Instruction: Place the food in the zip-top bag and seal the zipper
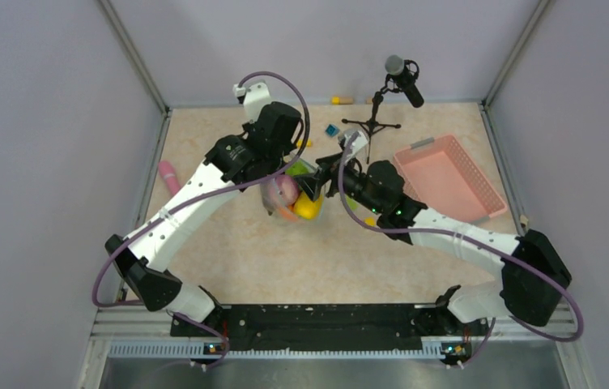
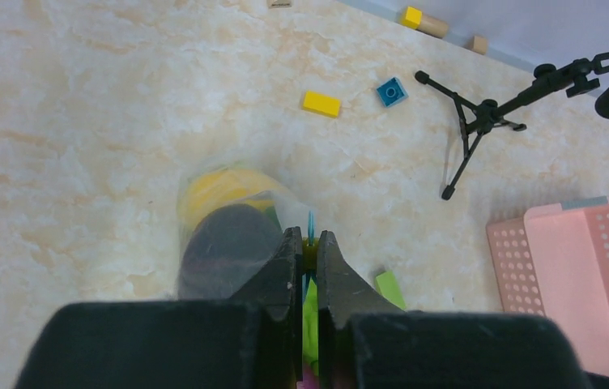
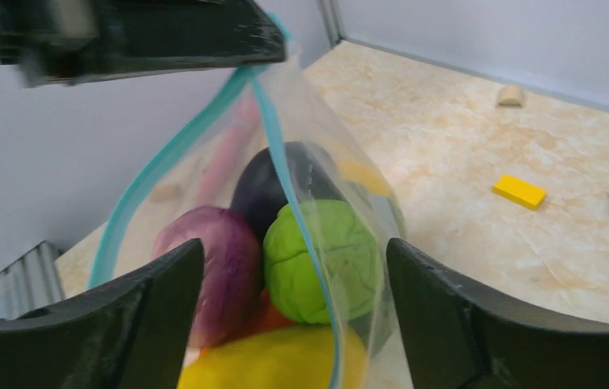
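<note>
We see one zip-top bag [image 3: 325,154] hanging over mid-table, left of the one pink basket [image 1: 447,174]. The left gripper [image 2: 307,237] has its fingers pinched tight on the teal zipper [image 3: 163,162] at one end of the mouth and holds the bag up. The right gripper [image 3: 293,251] has its fingers spread wide, one on either side of the open mouth; we cannot tell whether they touch the plastic.

Inside we count six pieces of food: one magenta round piece [image 3: 220,267], one green lime [image 3: 321,259], one dark eggplant [image 3: 273,186] behind those two, one yellow piece behind the eggplant, one yellow lemon [image 3: 277,361], and a sliver of orange [image 3: 257,320] between them.

Loose on the table [image 2: 123,97] we count three yellow blocks [image 2: 321,104], one blue block [image 2: 391,91], and one green block [image 2: 390,288] just beside the bag. One microphone stand [image 2: 479,121] rises at the far right.
</note>
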Controlling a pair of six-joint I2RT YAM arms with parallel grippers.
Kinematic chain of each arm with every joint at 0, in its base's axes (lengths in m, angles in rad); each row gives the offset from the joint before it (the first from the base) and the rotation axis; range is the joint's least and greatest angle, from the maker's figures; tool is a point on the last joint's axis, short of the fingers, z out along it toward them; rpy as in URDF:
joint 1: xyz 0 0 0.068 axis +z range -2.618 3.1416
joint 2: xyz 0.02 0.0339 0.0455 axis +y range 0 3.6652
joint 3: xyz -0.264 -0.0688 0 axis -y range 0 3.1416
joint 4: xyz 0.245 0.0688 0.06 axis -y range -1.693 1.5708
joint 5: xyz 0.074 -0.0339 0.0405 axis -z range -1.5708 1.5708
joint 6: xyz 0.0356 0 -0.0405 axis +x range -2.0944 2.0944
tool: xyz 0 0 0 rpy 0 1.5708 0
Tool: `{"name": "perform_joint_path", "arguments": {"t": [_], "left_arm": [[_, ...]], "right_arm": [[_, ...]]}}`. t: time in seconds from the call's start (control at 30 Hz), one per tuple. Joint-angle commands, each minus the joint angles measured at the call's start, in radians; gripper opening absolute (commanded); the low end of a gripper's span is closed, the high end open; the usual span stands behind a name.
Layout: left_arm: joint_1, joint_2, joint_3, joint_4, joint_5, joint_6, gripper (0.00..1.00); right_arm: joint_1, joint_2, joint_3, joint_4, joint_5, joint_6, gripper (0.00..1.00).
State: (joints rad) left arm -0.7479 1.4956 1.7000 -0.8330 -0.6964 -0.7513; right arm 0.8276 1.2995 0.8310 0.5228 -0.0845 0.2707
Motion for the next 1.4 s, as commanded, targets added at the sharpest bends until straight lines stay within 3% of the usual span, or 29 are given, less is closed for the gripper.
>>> {"name": "perform_joint_path", "arguments": {"t": [0.0,0.03,0.13,0.17,0.27,0.4,0.57,0.73,0.8,0.87,0.97,1.03,1.2,1.27,1.37], "left_arm": [[0.001,-0.057,0.0,0.084,-0.039,-0.053,0.0],[0.001,-0.073,-0.019,0.092,-0.042,-0.053,0.0],[0.001,-0.134,-0.09,0.127,-0.055,-0.056,0.0],[0.001,-0.157,-0.116,0.144,-0.05,-0.054,0.0],[0.0,-0.226,-0.192,0.195,-0.003,-0.023,0.0],[0.0,-0.338,-0.295,0.246,0.098,-0.011,0.0],[0.001,-0.444,-0.401,0.307,0.263,0.016,0.1],[0.001,-0.473,-0.481,0.372,0.501,0.121,0.34],[0.001,-0.479,-0.509,0.404,0.597,0.178,0.53],[0.001,-0.491,-0.551,0.468,0.684,0.24,0.79],[0.0,-0.518,-0.611,0.567,0.841,0.339,0.96],[0.0,-0.536,-0.644,0.608,0.879,0.401,0.98],[0.038,-0.559,-0.712,0.666,0.815,0.511,0.98],[0.096,-0.569,-0.752,0.714,0.895,0.541,0.98],[0.216,-0.598,-0.849,0.873,1.153,0.587,0.99]], "right_arm": [[0.014,0.1,0.104,-0.079,0.147,-0.007,0.78],[0.013,0.114,0.109,-0.091,0.164,-0.016,0.69],[0.014,0.123,0.109,-0.097,0.172,-0.032,0.14],[0.013,0.117,0.108,-0.092,0.146,-0.045,0.01],[0.014,0.091,0.125,-0.133,0.058,-0.09,0.0],[0.007,0.047,0.201,-0.337,-0.083,-0.164,0.0],[-0.058,0.003,0.298,-0.622,-0.395,-0.231,0.0],[-0.103,-0.03,0.337,-0.853,-0.53,-0.356,0.0],[-0.118,-0.049,0.353,-0.931,-0.542,-0.404,0.0],[-0.138,-0.064,0.369,-1.002,-0.544,-0.454,0.0],[-0.155,-0.075,0.401,-1.081,-0.524,-0.524,0.0],[-0.176,-0.074,0.428,-1.131,-0.527,-0.571,0.0],[-0.253,0.0,0.533,-1.231,-0.536,-0.607,0.0],[-0.277,0.025,0.578,-1.287,-0.533,-0.637,0.0],[-0.313,0.045,0.609,-1.334,-0.553,-0.676,0.0]]}}
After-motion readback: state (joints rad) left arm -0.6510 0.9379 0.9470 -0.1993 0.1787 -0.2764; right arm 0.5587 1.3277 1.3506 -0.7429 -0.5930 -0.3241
